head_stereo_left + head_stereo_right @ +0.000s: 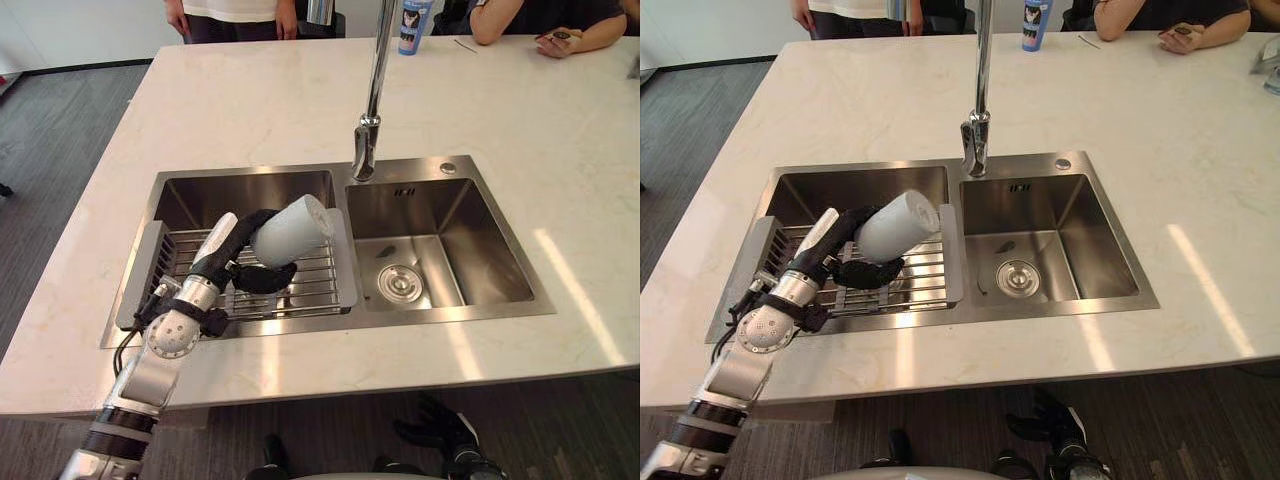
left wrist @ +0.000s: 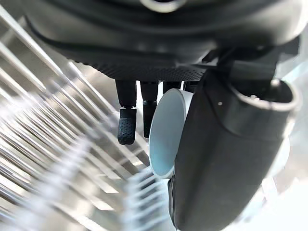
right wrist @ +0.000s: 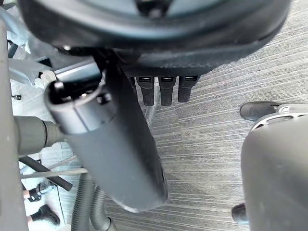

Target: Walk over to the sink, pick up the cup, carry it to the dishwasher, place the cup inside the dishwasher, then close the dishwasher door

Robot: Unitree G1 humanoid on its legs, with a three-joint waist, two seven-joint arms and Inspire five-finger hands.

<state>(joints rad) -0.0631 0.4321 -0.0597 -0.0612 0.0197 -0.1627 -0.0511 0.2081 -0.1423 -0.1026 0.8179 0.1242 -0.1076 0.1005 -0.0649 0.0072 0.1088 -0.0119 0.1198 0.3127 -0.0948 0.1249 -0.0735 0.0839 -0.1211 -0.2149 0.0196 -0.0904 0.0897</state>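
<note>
Item: white cup (image 1: 292, 230), lying tilted, clamped between the thumb and fingers of the left hand (image 1: 258, 278), just over the wire rack (image 1: 318, 285) in the left basin of the sink (image 1: 500, 303). Judged lifted ready for carrying. Right hand (image 1: 440, 428): fingers relaxed, idle below the counter (image 1: 250, 110).

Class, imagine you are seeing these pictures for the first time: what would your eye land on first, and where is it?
First comes the white cup, tipped on its side in the left hand over the wire rack in the left basin of the steel sink. Next comes the tall faucet, rising between the two basins.
</note>
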